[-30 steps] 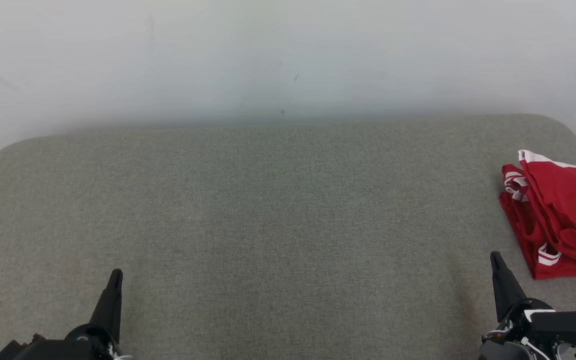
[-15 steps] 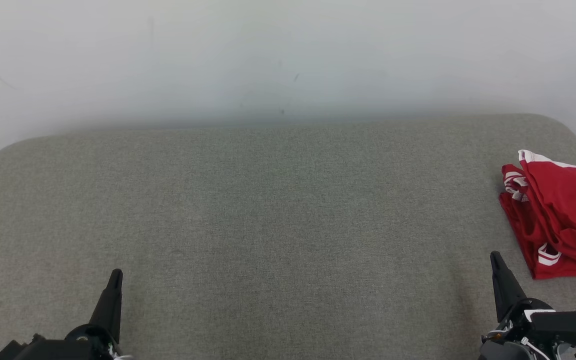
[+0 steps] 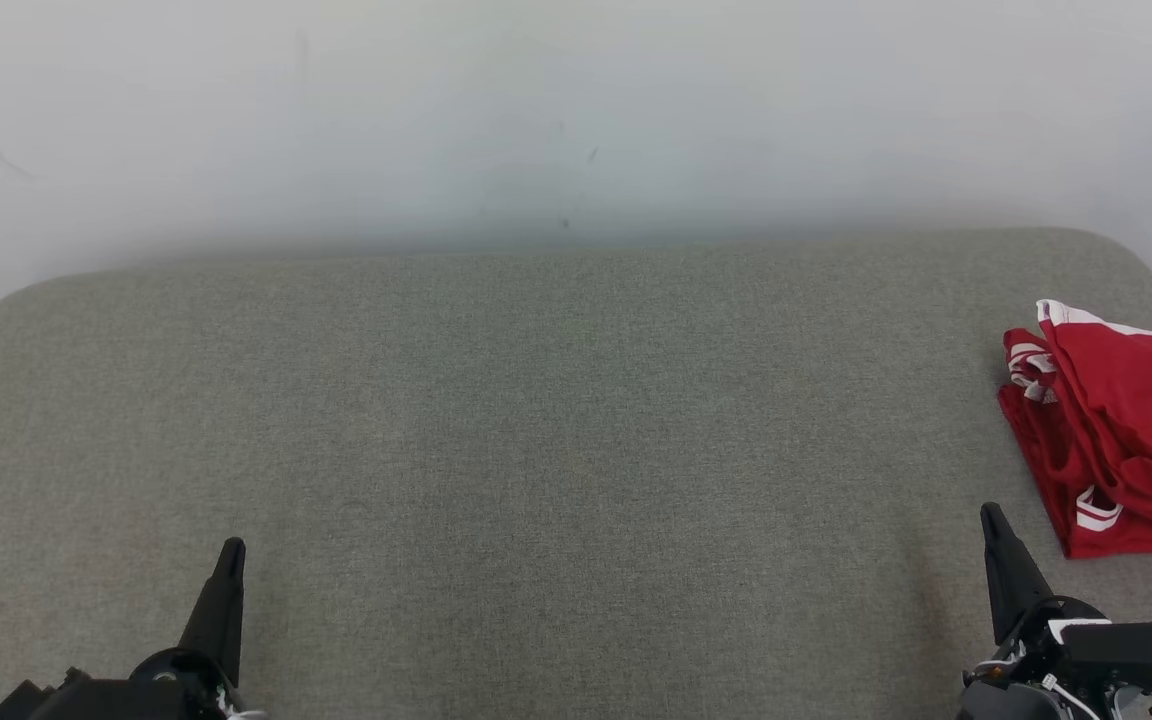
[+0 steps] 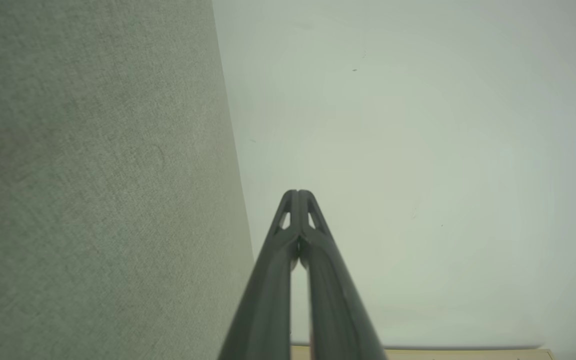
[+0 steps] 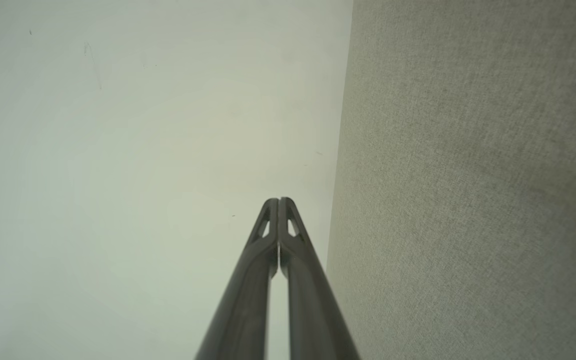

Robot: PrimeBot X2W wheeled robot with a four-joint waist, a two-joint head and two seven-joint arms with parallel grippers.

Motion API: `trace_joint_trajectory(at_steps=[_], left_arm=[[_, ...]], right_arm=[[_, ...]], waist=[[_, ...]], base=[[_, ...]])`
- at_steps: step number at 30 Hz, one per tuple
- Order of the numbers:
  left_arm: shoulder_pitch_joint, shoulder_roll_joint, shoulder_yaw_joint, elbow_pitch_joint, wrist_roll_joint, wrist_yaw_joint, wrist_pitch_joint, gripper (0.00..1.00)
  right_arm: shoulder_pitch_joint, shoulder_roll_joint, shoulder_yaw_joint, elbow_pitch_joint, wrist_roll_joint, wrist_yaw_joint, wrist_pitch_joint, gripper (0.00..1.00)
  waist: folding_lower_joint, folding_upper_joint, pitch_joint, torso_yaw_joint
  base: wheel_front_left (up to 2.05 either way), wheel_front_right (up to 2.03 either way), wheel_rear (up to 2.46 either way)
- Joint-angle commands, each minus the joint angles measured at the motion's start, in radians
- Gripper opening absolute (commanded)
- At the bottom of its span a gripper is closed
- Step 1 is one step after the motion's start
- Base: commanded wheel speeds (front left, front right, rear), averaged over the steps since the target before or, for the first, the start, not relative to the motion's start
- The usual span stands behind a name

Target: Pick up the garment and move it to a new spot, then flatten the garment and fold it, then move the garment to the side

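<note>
A grey fabric surface (image 3: pixel 556 430) meets a plain pale wall (image 3: pixel 576 110).

No text, label, brand, number or sign can be read. The red garment (image 3: pixel 1126 420) at three o'clock carries only white bands. The grey fabric surface (image 3: pixel 556 450) and the pale wall (image 3: pixel 576 110) are unlettered.

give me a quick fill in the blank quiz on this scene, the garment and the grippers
1. The garment is mostly ____ with white trim.
2. It lies at the robot's far ____ on the grey surface.
3. The left gripper and the right gripper each hold ____.
Missing words: red; right; nothing.
</note>
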Motion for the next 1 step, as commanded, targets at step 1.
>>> trace_joint_trajectory(at_steps=[1], left_arm=[[-0.011, 0.005, 0.003, -0.001, -0.005, -0.001, 0.003, 0.00]], right_arm=[[-0.007, 0.001, -0.001, -0.001, 0.002, -0.002, 0.003, 0.00]], waist=[[0.0000, 0.0000, 0.000, 0.000]], base=[[0.00, 0.00, 0.00]])
